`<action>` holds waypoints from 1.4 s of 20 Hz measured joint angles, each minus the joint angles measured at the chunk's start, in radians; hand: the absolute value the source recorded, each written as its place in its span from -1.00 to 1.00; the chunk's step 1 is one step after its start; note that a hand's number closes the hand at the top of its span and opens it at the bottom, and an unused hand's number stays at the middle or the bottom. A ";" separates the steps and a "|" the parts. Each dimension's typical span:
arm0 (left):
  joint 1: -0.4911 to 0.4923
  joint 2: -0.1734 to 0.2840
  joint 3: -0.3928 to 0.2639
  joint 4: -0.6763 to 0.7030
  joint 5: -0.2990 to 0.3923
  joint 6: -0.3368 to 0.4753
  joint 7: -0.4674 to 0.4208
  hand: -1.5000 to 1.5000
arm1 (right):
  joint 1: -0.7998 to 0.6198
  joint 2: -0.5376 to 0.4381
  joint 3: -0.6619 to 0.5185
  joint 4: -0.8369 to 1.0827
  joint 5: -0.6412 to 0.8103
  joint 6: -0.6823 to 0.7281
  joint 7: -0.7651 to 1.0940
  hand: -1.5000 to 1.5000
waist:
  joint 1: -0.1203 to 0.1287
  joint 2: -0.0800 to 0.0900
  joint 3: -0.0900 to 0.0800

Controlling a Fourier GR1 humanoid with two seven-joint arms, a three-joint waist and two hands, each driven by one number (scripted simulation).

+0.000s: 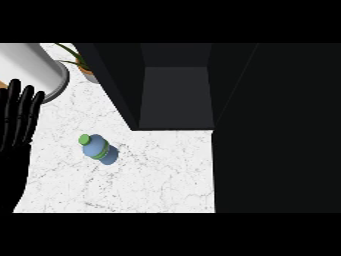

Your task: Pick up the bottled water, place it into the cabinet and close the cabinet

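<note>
My left robot hand (10, 130) shows at the left edge of the head view, fingers straight and spread apart, pointing up, holding nothing. It rests over the edge of the white marbled table (151, 175), well apart from the bottle. My right robot hand does not show anywhere.

The bottled water (95, 147) stands upright on the table, seen from above: a blue body with a green cap and a green band, its shadow falling to the lower right. It sits between my left robot hand and the dark cabinet (174, 90), touching neither. The cabinet is open, its grey inner floor showing, and its dark door (284, 130) fills the right side of the view.

At the upper left stands a white cylinder (27, 62), and just beside it a potted plant (83, 65) with thin green leaves.
</note>
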 measured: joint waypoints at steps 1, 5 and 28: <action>-0.009 -0.010 -0.011 -0.004 -0.008 0.006 0.011 -1.00 | 0.007 0.001 0.004 -0.008 0.005 0.000 0.004 -1.00 | 0.001 -0.001 0.000; -0.038 -0.069 -0.108 -0.005 -0.101 0.070 0.040 -1.00 | 0.048 -0.019 0.005 -0.068 0.010 0.025 0.008 -1.00 | 0.001 -0.005 0.000; 0.323 -0.101 -0.311 -0.076 0.114 0.332 0.189 -1.00 | 0.449 0.055 0.167 -0.192 -0.272 0.109 0.095 -1.00 | 0.006 -0.008 0.000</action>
